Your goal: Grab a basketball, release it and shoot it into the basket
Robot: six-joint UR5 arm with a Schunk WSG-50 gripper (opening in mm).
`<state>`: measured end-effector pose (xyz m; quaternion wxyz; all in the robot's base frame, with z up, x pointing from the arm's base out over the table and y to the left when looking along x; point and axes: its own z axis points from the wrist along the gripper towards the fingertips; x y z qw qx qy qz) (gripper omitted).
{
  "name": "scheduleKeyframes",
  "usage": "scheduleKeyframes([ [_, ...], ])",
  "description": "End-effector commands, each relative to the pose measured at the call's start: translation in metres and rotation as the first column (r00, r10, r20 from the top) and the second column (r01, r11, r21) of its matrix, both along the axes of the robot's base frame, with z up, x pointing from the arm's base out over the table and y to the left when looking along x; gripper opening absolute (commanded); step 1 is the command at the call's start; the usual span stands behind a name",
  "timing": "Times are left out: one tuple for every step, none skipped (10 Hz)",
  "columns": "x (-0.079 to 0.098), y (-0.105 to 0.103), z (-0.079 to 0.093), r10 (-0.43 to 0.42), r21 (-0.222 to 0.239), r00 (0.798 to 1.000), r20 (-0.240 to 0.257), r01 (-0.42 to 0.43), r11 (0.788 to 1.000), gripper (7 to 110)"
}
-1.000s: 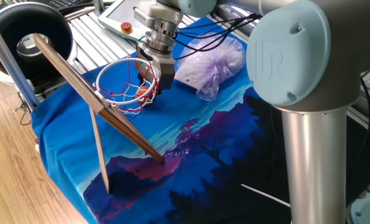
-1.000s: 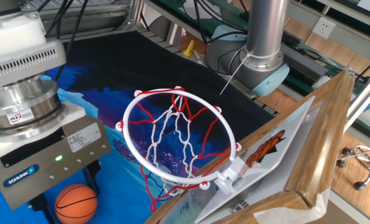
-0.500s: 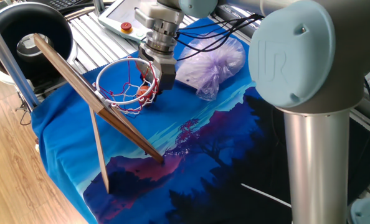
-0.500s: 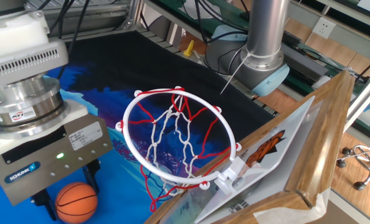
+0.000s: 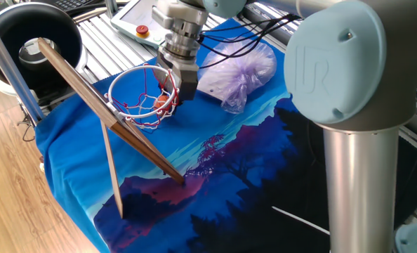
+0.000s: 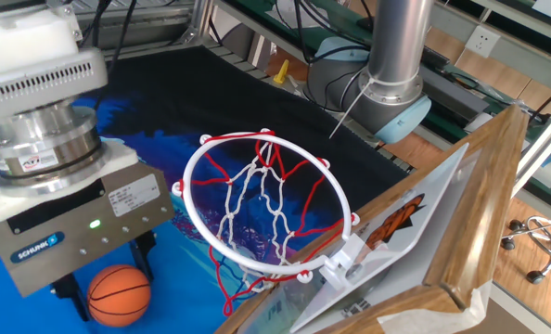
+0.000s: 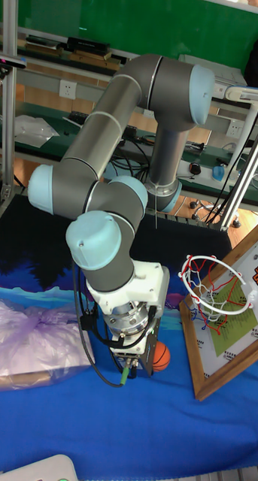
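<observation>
Hanging low over the blue printed cloth on the worktop, the robot's gripper stands with its dark fingers either side of the orange basketball, seemingly touching it though the grip is unclear, just beside the white-rimmed basket.

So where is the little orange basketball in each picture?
One fixed view: basketball shows through the hoop's net, left of the gripper.
The other fixed view: bottom left, under the gripper.
Tall fixed view: low centre, beside the gripper.
Shared landmark: the white hoop rim.
</observation>
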<state>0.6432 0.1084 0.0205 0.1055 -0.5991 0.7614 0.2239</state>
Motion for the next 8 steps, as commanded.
scheduleKeyframes([
  [0.011,0.004,0.031,-0.076,0.058,0.997,0.016,0.075,0.995,7],
  [0.009,0.001,0.04,-0.079,0.066,0.997,0.001,0.078,0.995,7],
  [0.008,-0.005,0.052,-0.068,0.07,0.998,-0.007,0.069,0.995,7],
  [0.007,-0.012,0.07,-0.056,0.074,0.998,-0.018,0.057,0.996,7],
  [0.005,-0.02,0.083,-0.049,0.063,0.999,-0.023,0.05,0.997,7],
  [0.001,-0.03,0.097,-0.049,0.049,0.998,-0.041,0.051,0.997,7],
  [-0.003,-0.034,0.107,-0.043,0.048,0.998,-0.048,0.045,0.998,7],
  [-0.007,-0.036,0.115,-0.048,0.046,0.997,-0.06,0.051,0.998,7],
])
